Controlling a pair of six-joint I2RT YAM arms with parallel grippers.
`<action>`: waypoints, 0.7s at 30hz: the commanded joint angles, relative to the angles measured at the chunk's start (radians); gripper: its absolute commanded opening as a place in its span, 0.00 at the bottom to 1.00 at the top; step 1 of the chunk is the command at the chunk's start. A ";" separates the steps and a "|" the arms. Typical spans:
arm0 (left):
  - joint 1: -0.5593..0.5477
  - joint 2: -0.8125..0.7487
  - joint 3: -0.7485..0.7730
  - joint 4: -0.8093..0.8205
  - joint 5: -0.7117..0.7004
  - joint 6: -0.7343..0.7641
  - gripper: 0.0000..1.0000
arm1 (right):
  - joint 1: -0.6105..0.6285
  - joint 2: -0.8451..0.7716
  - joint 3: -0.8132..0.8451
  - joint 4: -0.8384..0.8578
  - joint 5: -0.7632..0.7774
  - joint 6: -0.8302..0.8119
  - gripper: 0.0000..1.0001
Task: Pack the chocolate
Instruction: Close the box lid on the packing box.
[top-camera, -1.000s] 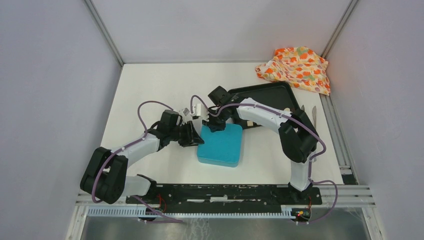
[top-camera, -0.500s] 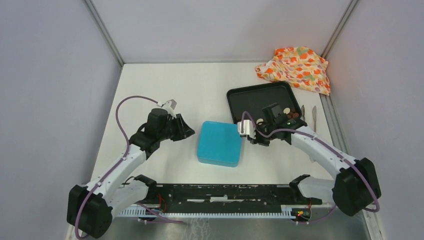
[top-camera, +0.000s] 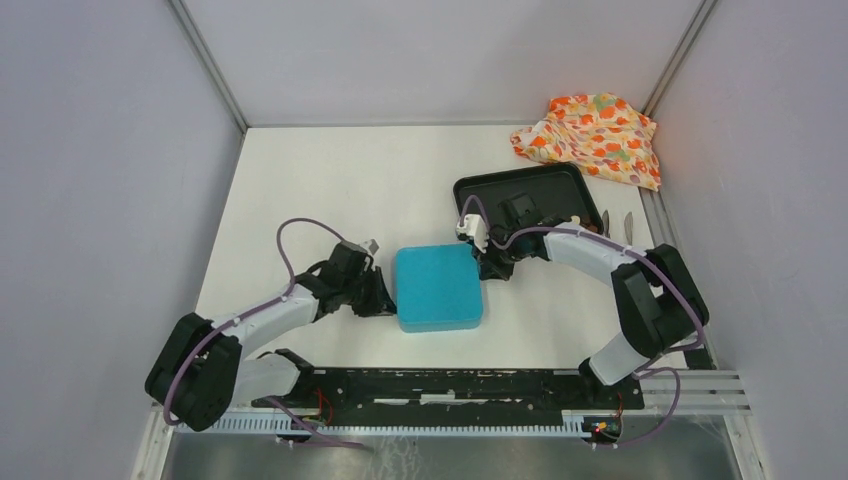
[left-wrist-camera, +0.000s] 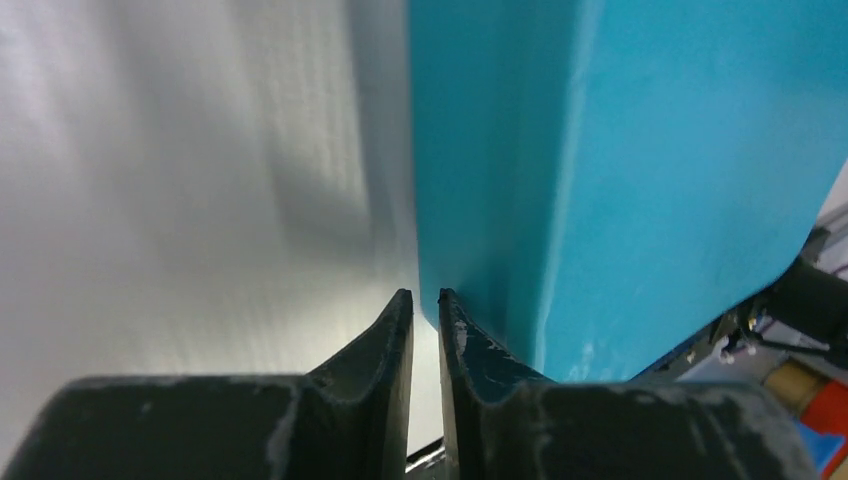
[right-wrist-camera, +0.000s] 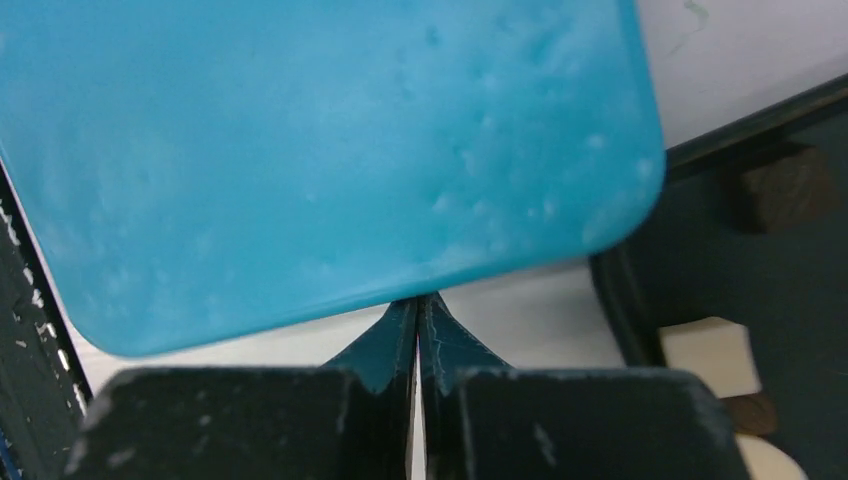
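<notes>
Only a few small brown and cream chocolate pieces (right-wrist-camera: 705, 355) show, lying in the black plastic tray (top-camera: 500, 192) beside the closed teal box (top-camera: 437, 288). Both hands press its sides: left hand (left-wrist-camera: 425, 315) nearly shut, right hand (right-wrist-camera: 418, 318) shut, neither holding anything. Turning the box seems underway.

Teal box (top-camera: 438, 287): smooth plastic, slight sheen, faint speckles on lid. Black tray (top-camera: 520, 190): glossy plastic. Far-right cloth (top-camera: 592, 135): soft printed fabric, crumpled. Table (top-camera: 330, 190): matt white.
</notes>
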 joint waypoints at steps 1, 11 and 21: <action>-0.097 0.035 0.044 0.172 0.092 -0.081 0.22 | -0.021 -0.009 0.073 -0.009 0.003 0.031 0.06; -0.126 -0.007 0.107 0.066 0.027 -0.023 0.25 | -0.132 -0.173 0.047 -0.108 0.071 -0.085 0.12; -0.123 -0.473 0.484 -0.259 -0.458 0.277 0.98 | -0.269 -0.586 0.177 -0.031 0.245 -0.089 0.97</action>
